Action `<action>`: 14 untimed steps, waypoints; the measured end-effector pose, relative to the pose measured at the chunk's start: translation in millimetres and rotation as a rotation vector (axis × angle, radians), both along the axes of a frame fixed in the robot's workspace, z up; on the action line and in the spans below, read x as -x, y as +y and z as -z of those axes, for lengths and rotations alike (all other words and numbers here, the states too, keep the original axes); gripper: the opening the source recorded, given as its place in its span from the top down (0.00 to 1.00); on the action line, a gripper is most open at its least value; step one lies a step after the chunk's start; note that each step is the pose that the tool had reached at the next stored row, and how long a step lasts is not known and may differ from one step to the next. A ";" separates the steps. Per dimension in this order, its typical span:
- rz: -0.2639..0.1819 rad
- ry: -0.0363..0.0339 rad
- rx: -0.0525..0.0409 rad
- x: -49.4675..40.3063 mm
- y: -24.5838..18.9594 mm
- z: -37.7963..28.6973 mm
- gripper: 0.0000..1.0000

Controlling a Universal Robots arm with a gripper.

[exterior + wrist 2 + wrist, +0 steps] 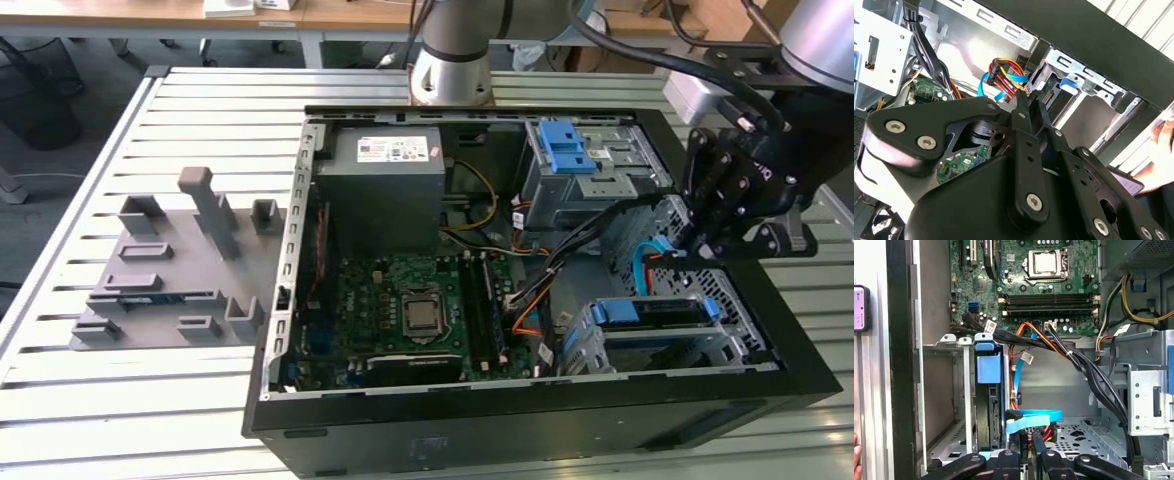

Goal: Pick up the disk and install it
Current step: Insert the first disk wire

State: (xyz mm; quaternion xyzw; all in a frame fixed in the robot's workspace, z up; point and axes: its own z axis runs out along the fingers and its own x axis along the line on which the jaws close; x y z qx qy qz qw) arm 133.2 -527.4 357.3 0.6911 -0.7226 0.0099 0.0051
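- Slatted white metal table (160,400) carrying an open black desktop computer case (534,420) lying on its side; wooden desks stand at the far edge in the exterior view
- Grey moulded fixture plate with upright blocks (174,270) on the table, to the exterior view's left of the case
- Inside the case: green motherboard with a square processor (420,310), grey power-supply box with white sticker (387,185) at the far side, metal drive bay topped by a blue plastic latch piece (577,150)
- Silver hard disk in a blue plastic carrier bracket (650,315), seated in the near drive cage at the exterior view's right; in the first wrist view it stands on edge in the cage (988,405)
- Black robot gripper (694,245), lowered into the case just beyond the disk, beside a light-blue flat data cable (1034,417); its fingers are partly open; whether they grasp anything cannot be told
- Bundle of black, orange and red cables (1054,342) running across the case interior
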 end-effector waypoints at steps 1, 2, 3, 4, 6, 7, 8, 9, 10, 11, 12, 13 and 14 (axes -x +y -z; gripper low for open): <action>0.001 0.0000 0.0042 0.0 0.1 0.9 0.76; 0.001 0.0000 0.0080 0.0 0.2 1.7 0.76; 0.002 -0.0001 0.0112 0.0 0.2 2.4 0.76; 0.002 -0.0001 0.0125 0.0 0.3 3.1 0.76; 0.003 0.0002 0.0065 -0.2 0.1 3.3 0.78; 0.003 0.0007 -0.0014 -0.1 0.2 3.4 0.84; 0.003 0.0015 -0.0072 -0.2 0.2 3.7 0.84; 0.003 0.0020 -0.0098 -0.2 0.1 4.0 0.84; 0.003 0.0021 -0.0104 -0.3 -0.3 4.4 0.84; 0.003 0.0021 -0.0106 -0.3 -0.9 4.8 0.84; 0.003 0.0021 -0.0105 -0.2 -2.0 5.3 0.84; 0.002 0.0022 -0.0105 0.0 -3.7 5.9 0.84; 0.002 0.0021 -0.0107 0.0 -5.3 6.6 0.84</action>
